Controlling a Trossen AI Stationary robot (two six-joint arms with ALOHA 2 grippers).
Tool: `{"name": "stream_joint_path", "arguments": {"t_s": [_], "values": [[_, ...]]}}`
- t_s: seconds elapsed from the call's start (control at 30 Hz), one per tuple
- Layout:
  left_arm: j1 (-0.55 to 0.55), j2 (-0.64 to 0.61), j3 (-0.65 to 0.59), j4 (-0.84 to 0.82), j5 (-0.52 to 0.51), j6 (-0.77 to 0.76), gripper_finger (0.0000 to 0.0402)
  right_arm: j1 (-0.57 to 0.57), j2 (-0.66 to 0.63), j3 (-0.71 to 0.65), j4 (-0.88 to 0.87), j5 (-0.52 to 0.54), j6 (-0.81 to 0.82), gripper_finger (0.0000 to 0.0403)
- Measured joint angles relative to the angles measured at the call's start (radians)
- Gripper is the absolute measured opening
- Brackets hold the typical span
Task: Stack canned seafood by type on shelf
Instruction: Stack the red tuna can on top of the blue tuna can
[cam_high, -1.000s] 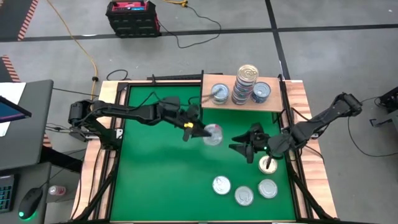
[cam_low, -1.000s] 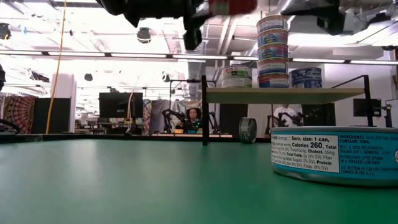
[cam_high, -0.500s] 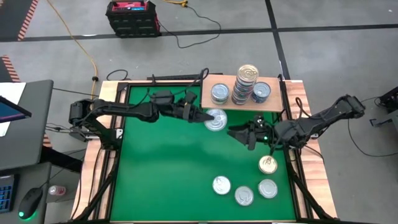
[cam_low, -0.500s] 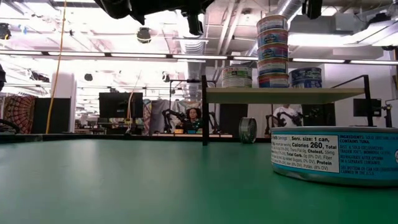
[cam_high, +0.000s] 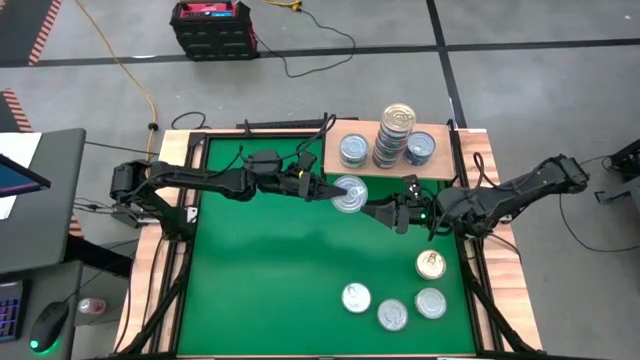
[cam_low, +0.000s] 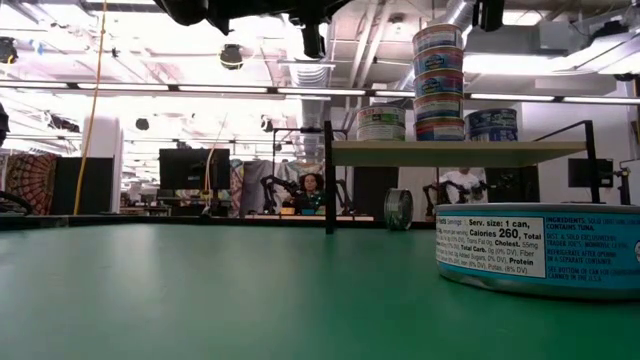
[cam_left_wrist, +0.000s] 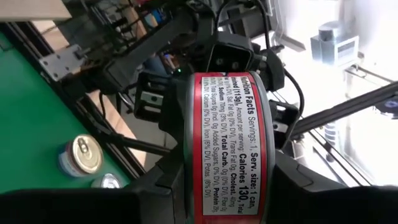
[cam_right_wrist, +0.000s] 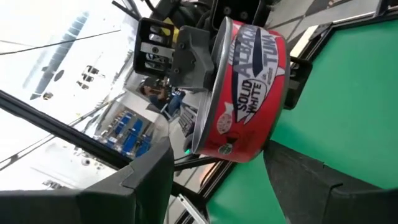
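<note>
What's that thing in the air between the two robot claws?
A red-labelled tuna can, held by the left gripper; the open right gripper faces it. The high view shows it best.

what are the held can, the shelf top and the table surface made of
Held can: likely metal, shiny silver rim, glossy red printed label. Shelf top: light wood look, pale matte board. Table surface: green, matte, possibly felt or a mat; unclear.

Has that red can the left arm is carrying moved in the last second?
Yes. The red can has moved toward the shelf, now just below its front edge.
</note>
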Motion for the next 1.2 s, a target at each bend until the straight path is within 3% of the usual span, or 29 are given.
{"name": "stream_joint_path", "arguments": {"t_s": [0.43, 0.73, 0.83, 1.0, 1.2], "values": [[-0.03, -0.001, 0.002, -0.019, -0.046, 0.047, 0.0132, -0.079, 0.0, 0.0, 0.05, 0.005, 0.001, 0.0262], [-0.032, -0.001, 0.001, -0.021, -0.038, 0.084, 0.0132, -0.125, 0.0, 0.0, 0.038, -0.066, 0.009, 0.0171], [-0.031, -0.001, 0.0, -0.026, -0.039, 0.108, 0.0135, -0.129, 0.0, 0.0, 0.015, -0.076, 0.005, 0.0168], [-0.037, 0.0, 0.0, -0.02, -0.039, 0.184, 0.016, -0.128, 0.0, 0.0, 0.005, -0.091, -0.006, 0.0167], [-0.024, 0.0, 0.0, -0.013, -0.066, 0.232, 0.0226, -0.135, -0.006, 0.0, -0.016, -0.123, -0.005, 0.0172]]}}
